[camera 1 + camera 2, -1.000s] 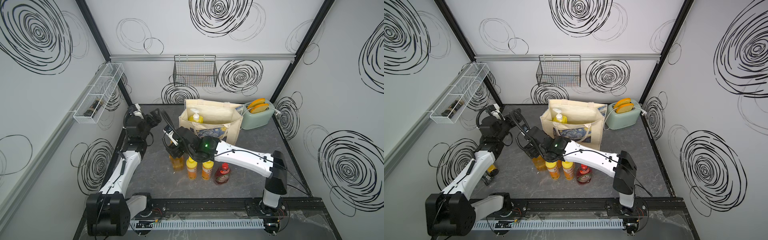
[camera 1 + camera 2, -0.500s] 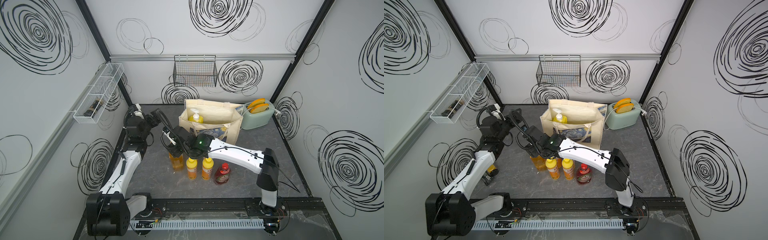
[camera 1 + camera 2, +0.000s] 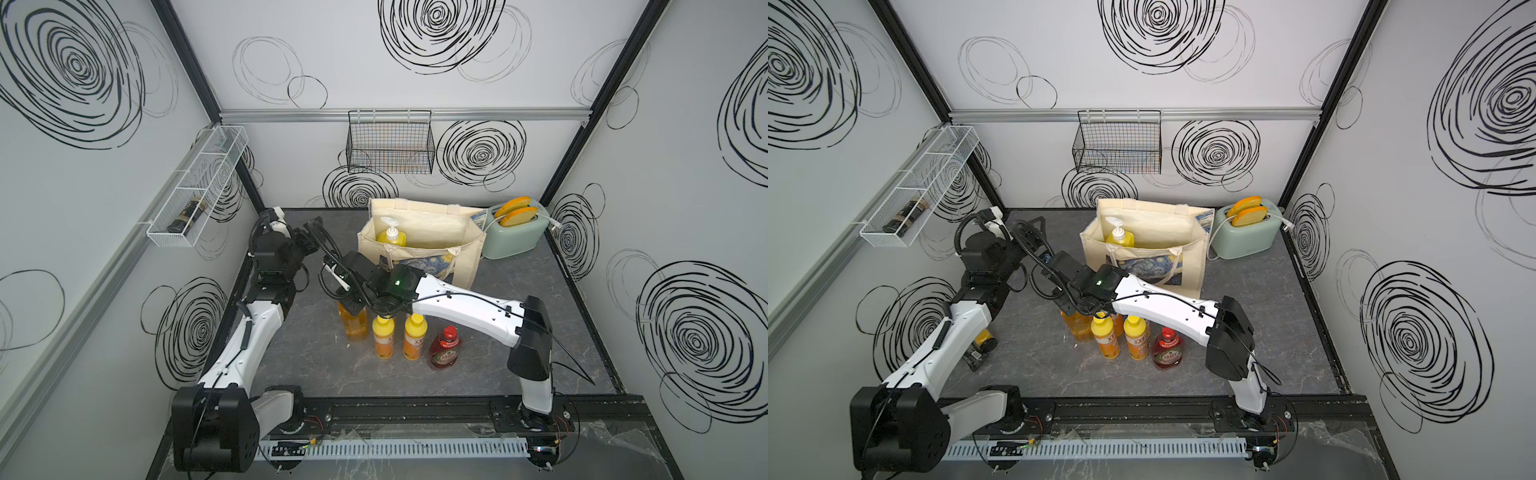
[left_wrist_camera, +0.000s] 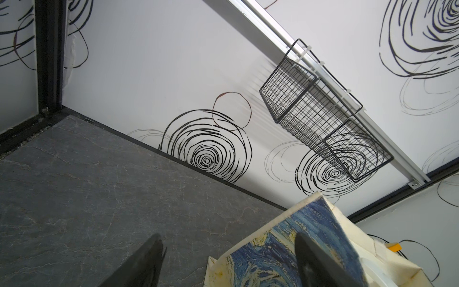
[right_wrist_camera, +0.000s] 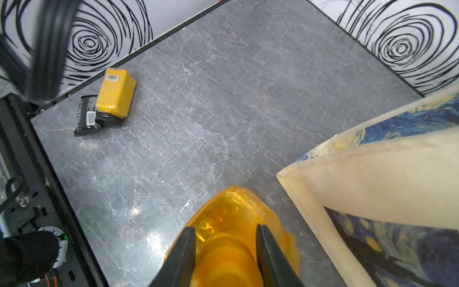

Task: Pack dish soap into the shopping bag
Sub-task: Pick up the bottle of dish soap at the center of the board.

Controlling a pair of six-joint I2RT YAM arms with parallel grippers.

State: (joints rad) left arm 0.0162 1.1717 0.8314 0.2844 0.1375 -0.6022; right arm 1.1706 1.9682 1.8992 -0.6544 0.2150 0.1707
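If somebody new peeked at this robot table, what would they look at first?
Probably the cream shopping bag with the starry blue painting, standing at the back of the table with a yellow pump bottle inside. Then the row of bright soap bottles in front of it, where the right gripper is closed on the top of the clear orange bottle.

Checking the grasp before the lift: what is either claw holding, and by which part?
The right claw pinches the clear orange bottle at its neck, bottle standing on the table. The left claw is open and holds nothing.
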